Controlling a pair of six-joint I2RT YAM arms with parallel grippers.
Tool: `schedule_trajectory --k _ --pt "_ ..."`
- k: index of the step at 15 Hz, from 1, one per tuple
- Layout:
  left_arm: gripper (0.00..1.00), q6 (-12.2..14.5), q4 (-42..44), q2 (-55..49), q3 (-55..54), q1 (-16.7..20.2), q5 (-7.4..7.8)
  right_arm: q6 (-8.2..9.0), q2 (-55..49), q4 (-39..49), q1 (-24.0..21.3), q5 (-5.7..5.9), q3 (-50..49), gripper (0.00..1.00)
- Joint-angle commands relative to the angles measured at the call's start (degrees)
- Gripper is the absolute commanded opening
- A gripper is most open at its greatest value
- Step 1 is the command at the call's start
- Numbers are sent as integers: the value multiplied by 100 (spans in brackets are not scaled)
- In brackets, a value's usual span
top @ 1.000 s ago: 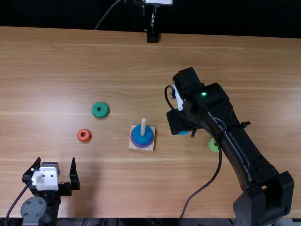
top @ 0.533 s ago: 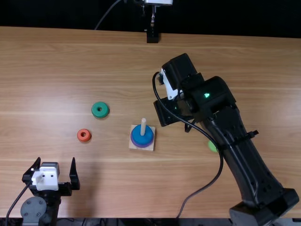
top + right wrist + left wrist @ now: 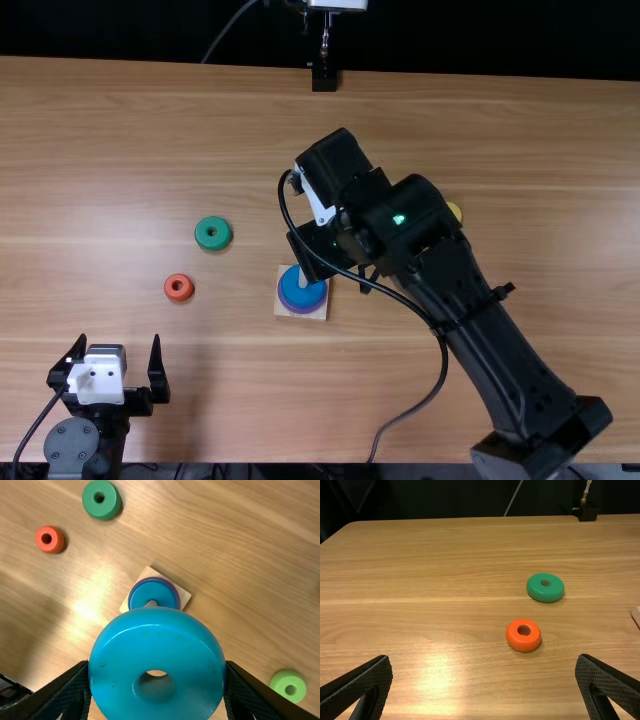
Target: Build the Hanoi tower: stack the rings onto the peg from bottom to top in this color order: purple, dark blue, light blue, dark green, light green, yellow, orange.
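Observation:
The left gripper (image 3: 118,342) stands open at the near left; in the left wrist view the left gripper (image 3: 484,658) has nothing between its fingers. The right gripper (image 3: 318,248) is over the far side of the peg base (image 3: 321,312). In the right wrist view, the right gripper (image 3: 157,665) is shut on the light blue ring (image 3: 157,630), held above the table. On the peg (image 3: 303,278) the dark blue ring (image 3: 300,292) rests over the purple ring (image 3: 303,310). Left of them lie the dark green ring (image 3: 206,235) and orange ring (image 3: 178,288).
A yellow ring (image 3: 454,211) peeks out beyond the right arm. The light green ring (image 3: 288,686) lies on the table in the right wrist view. The right arm and its looping cable span the table right of the base. A black stand (image 3: 324,76) is at the far edge.
The right arm has swung left to the peg base, carrying the light blue ring. The yellow ring has come out from behind the arm. The left arm has kept still.

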Motion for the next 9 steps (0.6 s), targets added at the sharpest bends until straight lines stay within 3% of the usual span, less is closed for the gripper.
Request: schedule_trajectory --k 1,9 --pt "100 73 -476 -67 -607 25 53 16 174 21 73 1 166 0" --pt "100 73 -476 -67 -607 25 53 26 420 42 293 1 175 0"
